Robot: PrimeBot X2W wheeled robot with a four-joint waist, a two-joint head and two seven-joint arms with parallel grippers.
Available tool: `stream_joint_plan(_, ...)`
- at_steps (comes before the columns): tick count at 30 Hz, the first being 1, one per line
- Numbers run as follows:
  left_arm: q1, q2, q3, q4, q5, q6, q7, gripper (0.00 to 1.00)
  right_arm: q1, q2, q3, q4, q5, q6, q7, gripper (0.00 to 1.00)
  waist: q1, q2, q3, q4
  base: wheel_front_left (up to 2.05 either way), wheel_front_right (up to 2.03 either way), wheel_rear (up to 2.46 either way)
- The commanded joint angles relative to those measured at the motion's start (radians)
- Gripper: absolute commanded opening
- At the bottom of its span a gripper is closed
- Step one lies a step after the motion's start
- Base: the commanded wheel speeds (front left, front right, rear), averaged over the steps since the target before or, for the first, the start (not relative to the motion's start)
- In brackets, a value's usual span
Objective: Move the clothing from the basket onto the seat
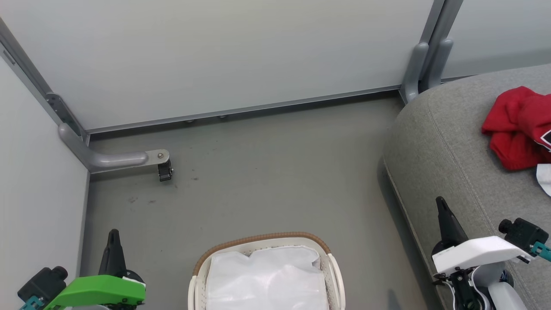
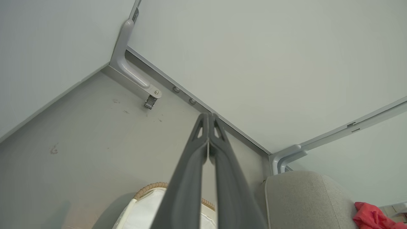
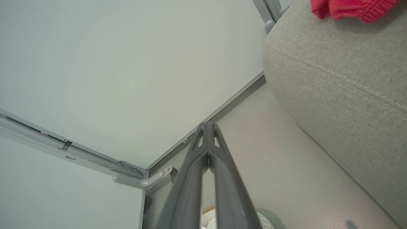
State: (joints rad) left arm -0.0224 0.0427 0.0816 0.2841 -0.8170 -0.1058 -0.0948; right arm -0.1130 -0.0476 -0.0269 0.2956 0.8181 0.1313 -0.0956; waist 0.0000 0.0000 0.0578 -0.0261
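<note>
A bright red bundle of clothing (image 1: 518, 125) lies crumpled on the grey couch seat (image 1: 447, 142) at the right, with a black and white mark at its edge. The white basket (image 1: 331, 275) with a brown woven rim stands on the floor at bottom centre, and a plain white sheet (image 1: 267, 280) covers its inside. My left gripper (image 1: 113, 234) rests at the lower left, shut and holding nothing, left of the basket. My right gripper (image 1: 440, 202) is shut and bare, over the couch's front edge. The wrist views show each pair of fingers (image 2: 208, 127) (image 3: 208, 133) pressed together.
Pale wall panels with grey rails close off the back and left. A grey bracket foot (image 1: 129, 159) juts out on the floor at the left. Another bracket (image 1: 419, 69) stands by the couch's back corner. Bare grey floor (image 1: 267, 172) spreads between basket, wall and couch.
</note>
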Motion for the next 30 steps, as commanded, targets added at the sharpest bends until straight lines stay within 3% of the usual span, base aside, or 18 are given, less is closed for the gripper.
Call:
stream_joint_plan(1, -0.028, 0.006, 0.005, -0.016, -0.036, -0.005, 0.008, 0.0, -0.006, -0.005, -0.007, -0.018, 0.036, 0.0, 0.01, 0.0, 0.0, 0.0, -0.001, 0.001, 0.0, 0.0, 0.0)
stream_joint_plan(30, -0.058, 0.009, 0.018, -0.027, -0.361, -0.014, 0.095, 0.0, -0.001, -0.005, -0.043, -0.033, 0.36, 0.0, 0.096, 0.0, 0.0, 0.0, -0.019, 0.009, 0.0, 0.0, 0.0)
